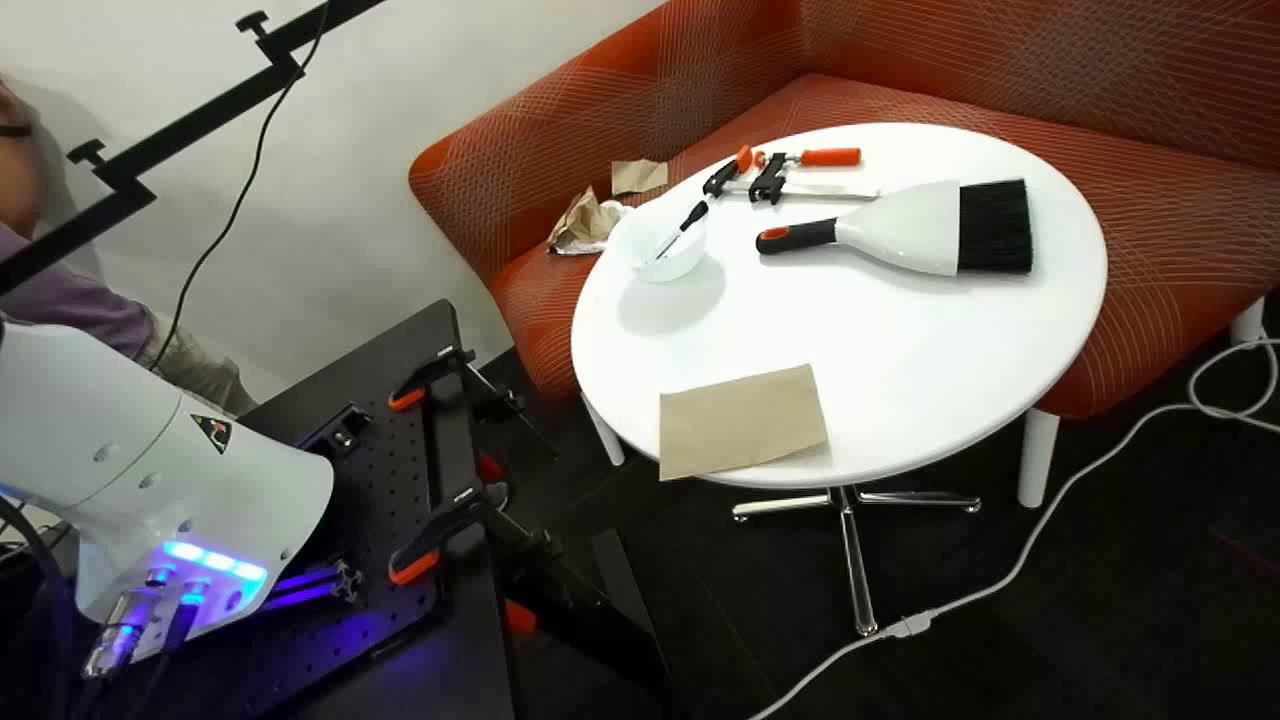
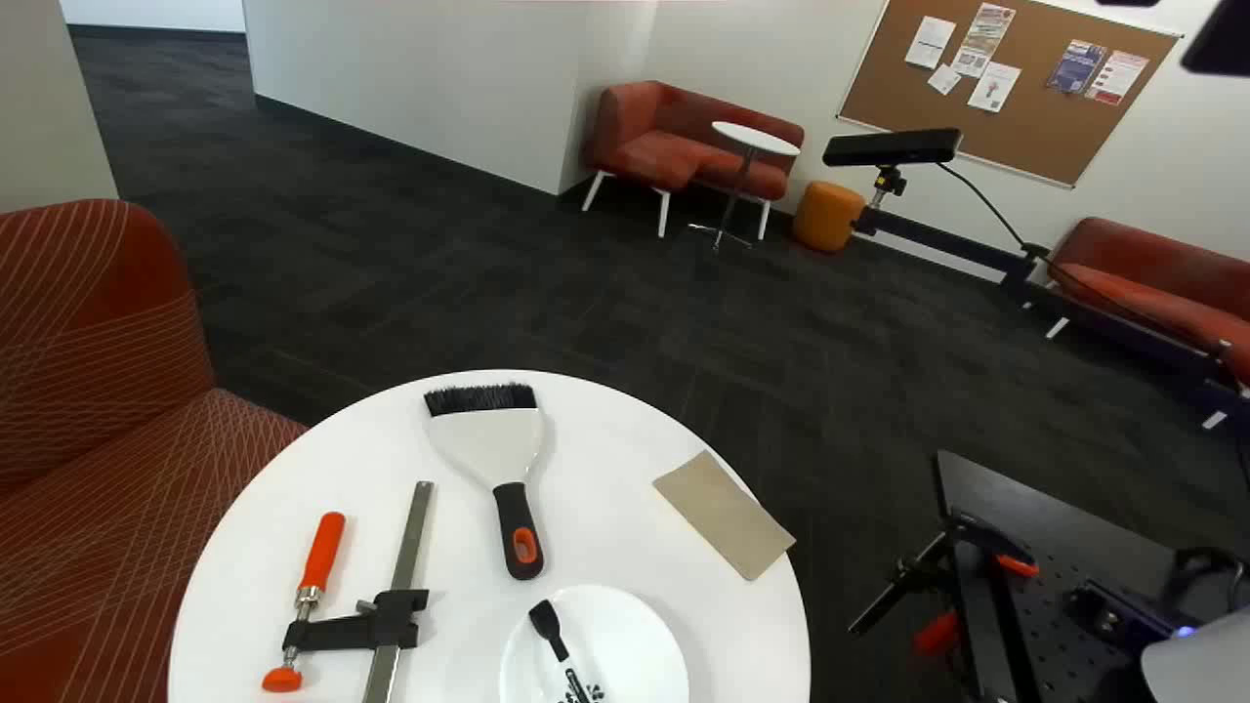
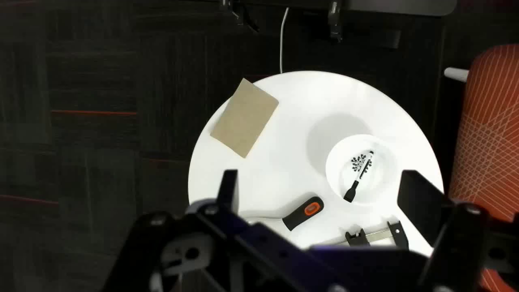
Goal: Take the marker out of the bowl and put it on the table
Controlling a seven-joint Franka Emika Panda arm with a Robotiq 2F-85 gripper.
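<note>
The marker lies slantwise in the bowl, its dark cap end at the rim and its thin black-and-white body reaching down inside. It shows in both exterior views [image 1: 690,218] [image 2: 553,633] and in the wrist view [image 3: 352,190]. The small round white bowl [image 1: 674,268] [image 2: 640,649] [image 3: 381,182] stands on the round white table [image 1: 900,360] [image 2: 605,469] [image 3: 284,174]. My gripper [image 3: 318,178] shows only in the wrist view. Its two black fingers are wide apart with nothing between them, high above the table. The bowl appears between them, closer to the right finger.
A white brush with a dark handle [image 1: 900,228] [image 2: 498,449] lies on the table. A clamp with orange-red parts [image 1: 770,180] [image 2: 361,625] lies beside the bowl. A brown card [image 1: 745,420] lies at the table edge. An orange-red seat [image 1: 960,110] curves behind the table.
</note>
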